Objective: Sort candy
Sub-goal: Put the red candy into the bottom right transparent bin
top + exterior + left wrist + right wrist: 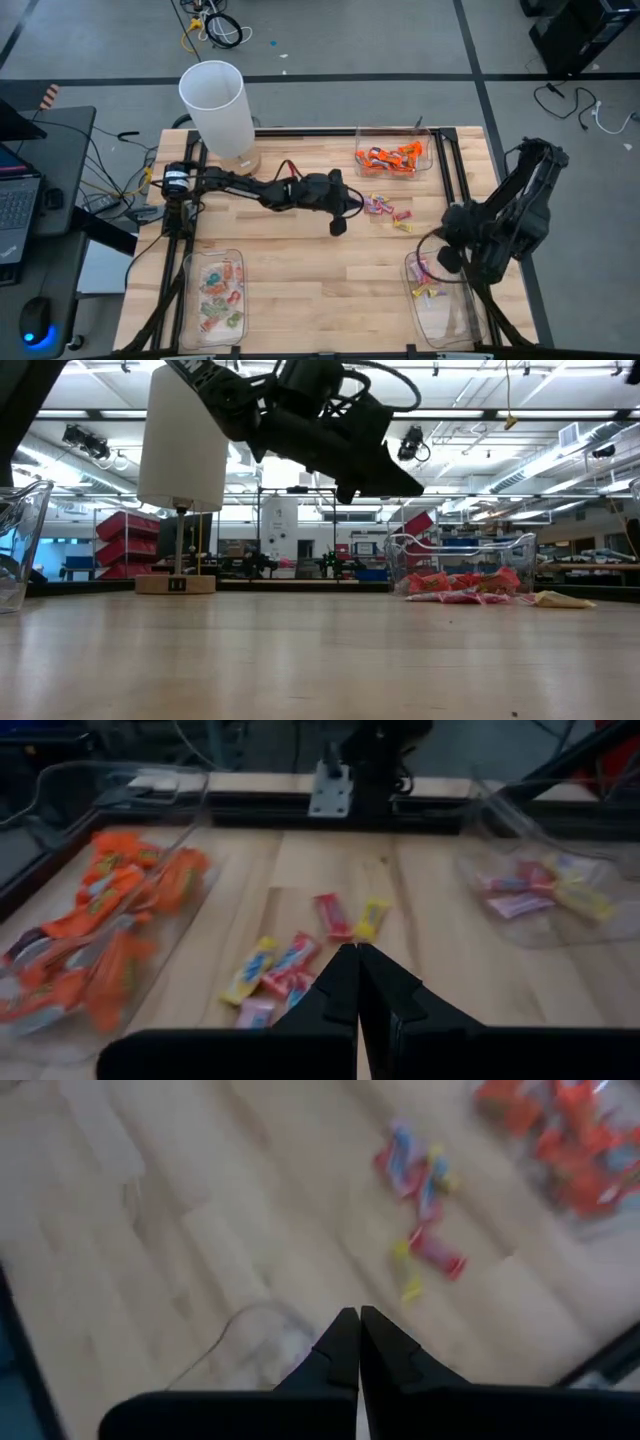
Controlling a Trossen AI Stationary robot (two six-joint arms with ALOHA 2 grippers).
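The loose candy [387,212] lay just beside the left end effector [338,226] (fingers closed, empty), toward the bench's right edge.

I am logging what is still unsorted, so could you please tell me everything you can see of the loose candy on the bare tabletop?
The loose candy is a small cluster of pink-and-yellow wrapped sweets lying flat on the wooden table, just in front of the tray of orange candy. The glossy wrappers lie at mixed angles, some touching or overlapping, two slightly apart. Nothing grips them; the left end effector, shut, hovers beside them.
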